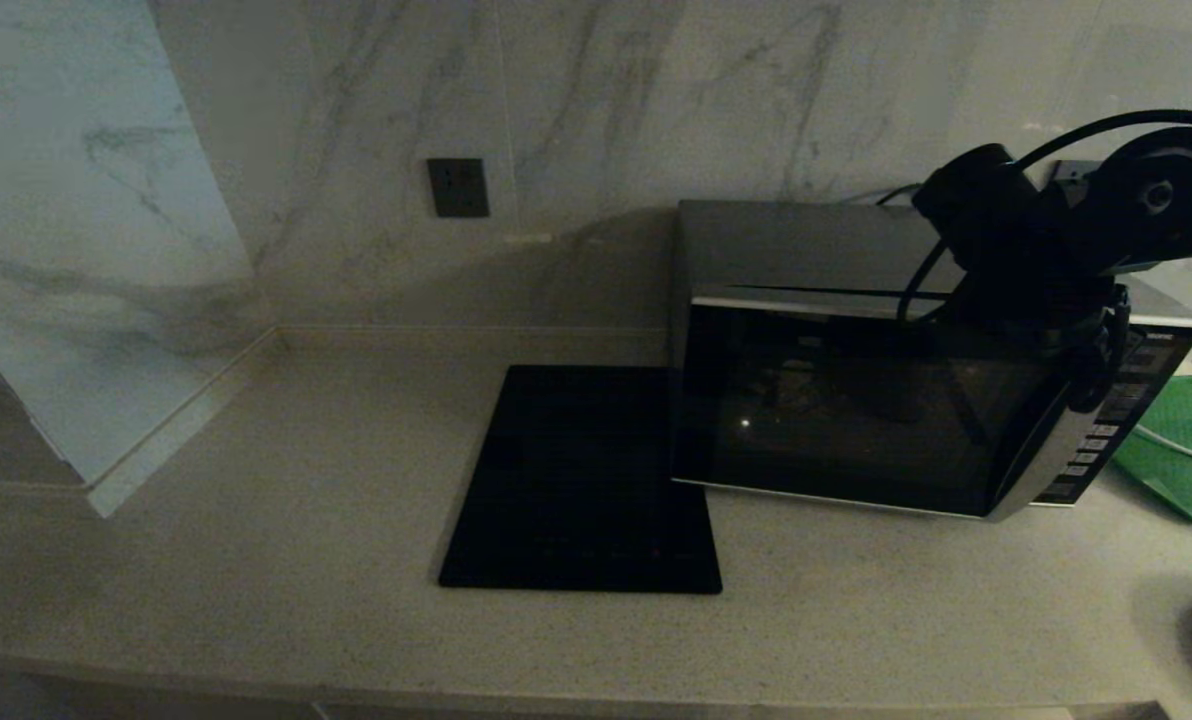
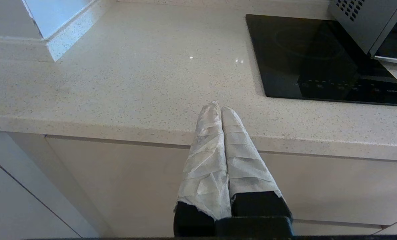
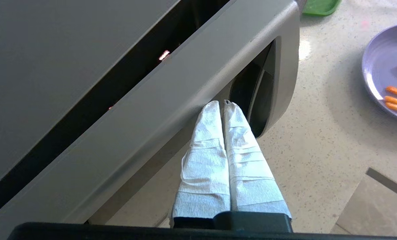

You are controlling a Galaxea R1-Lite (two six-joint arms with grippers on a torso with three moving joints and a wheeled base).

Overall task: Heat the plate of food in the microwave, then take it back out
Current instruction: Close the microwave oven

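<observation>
Head view: the microwave (image 1: 856, 400) stands on the counter (image 1: 256, 560) at 3 o'clock of a black induction hob, the right arm over its top. Left wrist: left gripper (image 2: 221, 108) clenched, empty, over the counter edge. Right wrist: right gripper (image 3: 223, 104) clenched, empty, tips at the door's silver trim; the plate (image 3: 383, 73) sits well apart at 2 o'clock.

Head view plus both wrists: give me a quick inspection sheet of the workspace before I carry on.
Surface: pale speckled counter, bare at left.
Job's things: microwave at right, door slightly ajar; plate of food on the counter beside it, not yet loaded.
Clutter: black induction hob; green tray.
Claws: right claw shut, tips at the door's silver trim; left claw shut, parked off the counter's front edge.
Cables: black cable on the right arm.
Surroundings: marble wall, wall socket.
</observation>
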